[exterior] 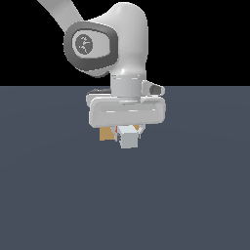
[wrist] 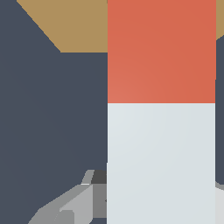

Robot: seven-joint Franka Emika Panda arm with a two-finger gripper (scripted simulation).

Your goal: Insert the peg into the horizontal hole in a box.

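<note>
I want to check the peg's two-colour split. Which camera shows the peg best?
The wrist view: the peg runs the frame's full height, red-orange section meeting the pale section at a clear line. In the exterior view little more than the peg's pale end shows below the gripper.

Nothing here can be read. The long square bar (wrist: 161, 109), pale grey-white with a red-orange end, carries no lettering, number or label on the faces that show. The tan-orange block (wrist: 74, 24) behind it is plain as well. The white robot arm's housing (exterior: 128, 113) bears no brand name or sign; the dark round cap (exterior: 87, 44) on its joint has only a few faint pale marks, too small and blurred to make out as characters. The dark blue-grey surface (exterior: 195, 195) is unmarked.
</note>
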